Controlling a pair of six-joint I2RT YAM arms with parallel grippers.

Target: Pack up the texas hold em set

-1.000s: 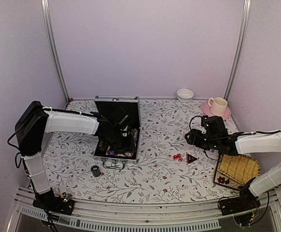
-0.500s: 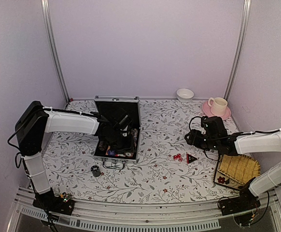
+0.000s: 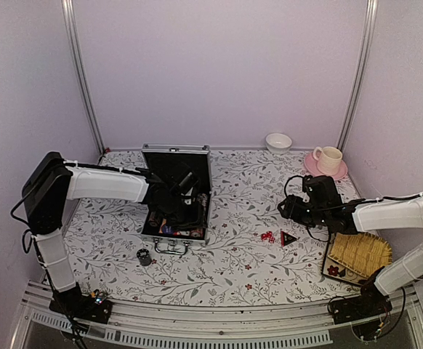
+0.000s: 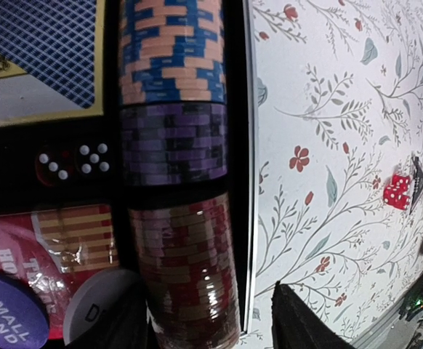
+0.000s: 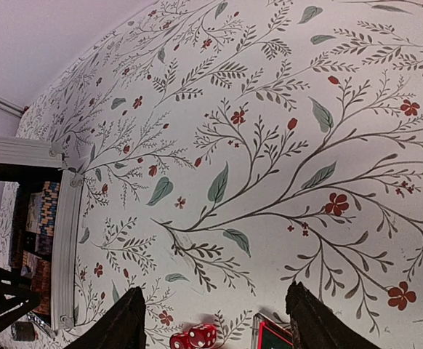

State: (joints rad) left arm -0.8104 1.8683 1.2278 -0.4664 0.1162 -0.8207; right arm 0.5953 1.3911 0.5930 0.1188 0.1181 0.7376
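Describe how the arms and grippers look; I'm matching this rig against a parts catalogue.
The left arm and right arm match: white tubular links, black joint housings, thin black cables looping outside. The left gripper and right gripper are black, with two blunt fingers each.

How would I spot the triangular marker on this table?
Find the open silver briefcase on the flowered table. Right of it lie red dice and a flat black marker. Only the marker is three-cornered, black edged with red.
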